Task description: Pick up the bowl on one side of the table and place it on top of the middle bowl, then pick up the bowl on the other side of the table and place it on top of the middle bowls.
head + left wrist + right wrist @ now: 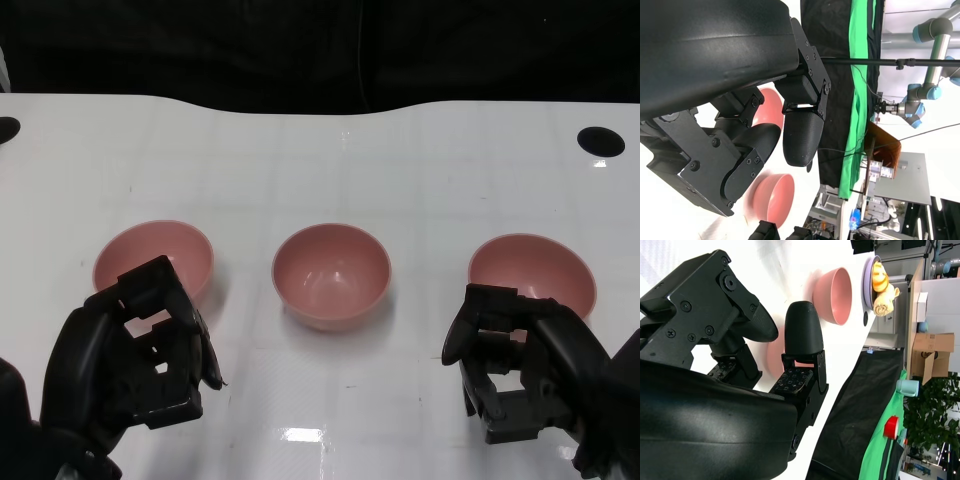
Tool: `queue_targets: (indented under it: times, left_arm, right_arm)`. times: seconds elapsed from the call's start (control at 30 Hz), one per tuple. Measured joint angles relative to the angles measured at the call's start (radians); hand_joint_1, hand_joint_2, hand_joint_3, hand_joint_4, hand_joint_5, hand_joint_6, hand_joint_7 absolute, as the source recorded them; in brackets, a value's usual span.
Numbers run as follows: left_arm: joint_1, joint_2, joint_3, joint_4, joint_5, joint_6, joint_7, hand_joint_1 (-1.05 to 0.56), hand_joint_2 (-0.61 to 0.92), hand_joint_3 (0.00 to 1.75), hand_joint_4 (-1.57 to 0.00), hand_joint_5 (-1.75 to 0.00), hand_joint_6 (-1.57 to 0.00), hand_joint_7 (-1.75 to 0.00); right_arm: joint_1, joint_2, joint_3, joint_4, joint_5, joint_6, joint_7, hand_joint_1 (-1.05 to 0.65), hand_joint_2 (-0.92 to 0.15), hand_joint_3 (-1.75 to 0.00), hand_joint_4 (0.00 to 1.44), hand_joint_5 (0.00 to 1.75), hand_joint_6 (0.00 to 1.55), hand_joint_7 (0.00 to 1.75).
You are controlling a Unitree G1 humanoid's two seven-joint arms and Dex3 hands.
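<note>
Hovering empty – left robot hand, right robot hand; fingers apart – bowls unlabelled.

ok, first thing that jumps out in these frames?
Three pink bowls in a row across the white table: left bowl, middle bowl, right bowl, all apart and unstacked. Close to the camera, the black left hand and right hand each sit before an outer bowl, holding nothing.

Three bowls stand in a row across the counter: the left bowl, the middle bowl, the right bowl. The left hand is before the left bowl, the right hand before the right bowl.
</note>
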Motion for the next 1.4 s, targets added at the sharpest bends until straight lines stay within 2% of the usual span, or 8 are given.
queue_targets:
  times: [0.43,0.57,0.7,0.83,0.93,1.0,1.13,1.4]
  left_arm:
    - [0.0,0.011,-0.014,-0.004,-0.001,0.037,-0.006,-0.08,0.3,1.64,-0.96,-1.75,-0.82,-1.73]
    - [0.0,0.021,-0.021,-0.005,0.011,0.039,-0.006,-0.09,0.29,1.63,-0.95,-1.75,-0.82,-1.73]
    - [0.001,0.03,-0.035,-0.005,0.047,0.031,-0.007,-0.07,0.3,1.62,-0.95,-1.75,-0.84,-1.68]
    - [0.001,0.038,-0.045,-0.004,0.09,0.005,-0.006,-0.07,0.32,1.61,-0.94,-1.75,-0.85,-1.65]
    - [0.001,0.039,-0.047,-0.003,0.105,-0.002,-0.006,-0.07,0.32,1.62,-0.94,-1.75,-0.86,-1.65]
    - [0.001,0.039,-0.047,-0.002,0.113,-0.002,-0.006,-0.06,0.32,1.62,-0.94,-1.75,-0.86,-1.64]
    - [0.001,0.039,-0.047,-0.002,0.119,-0.002,-0.006,-0.06,0.31,1.63,-0.94,-1.75,-0.88,-1.61]
    - [0.001,0.04,-0.046,-0.001,0.127,-0.015,-0.007,-0.06,0.31,1.64,-0.93,-1.75,-0.88,-1.61]
  right_arm:
    - [0.0,0.0,0.0,-0.001,0.001,0.0,0.001,-0.06,-0.33,-1.5,0.9,1.72,0.85,1.42]
    - [0.0,0.0,-0.003,-0.001,0.003,-0.01,0.002,-0.07,-0.34,-1.45,0.85,1.6,0.82,1.32]
    - [-0.007,-0.026,-0.003,0.024,-0.04,-0.123,0.003,-0.14,-0.47,-1.13,0.71,1.39,0.74,1.06]
    - [-0.022,-0.074,-0.003,0.065,-0.178,-0.234,-0.056,-0.23,-0.56,-0.78,0.56,1.14,0.6,0.71]
    - [-0.027,-0.093,-0.002,0.067,-0.298,-0.262,-0.128,-0.29,-0.72,-0.34,0.43,0.95,0.5,0.42]
    - [-0.031,-0.103,-0.001,0.067,-0.368,-0.266,-0.17,-0.34,-0.79,-0.19,0.35,0.89,0.46,0.31]
    - [-0.041,-0.136,0.006,0.063,-0.522,-0.259,-0.237,-0.45,-0.84,-0.06,0.21,0.81,0.38,0.21]
    - [-0.048,-0.176,0.045,0.023,-0.761,-0.163,-0.29,-0.56,-0.87,-0.01,0.08,0.73,0.3,0.12]
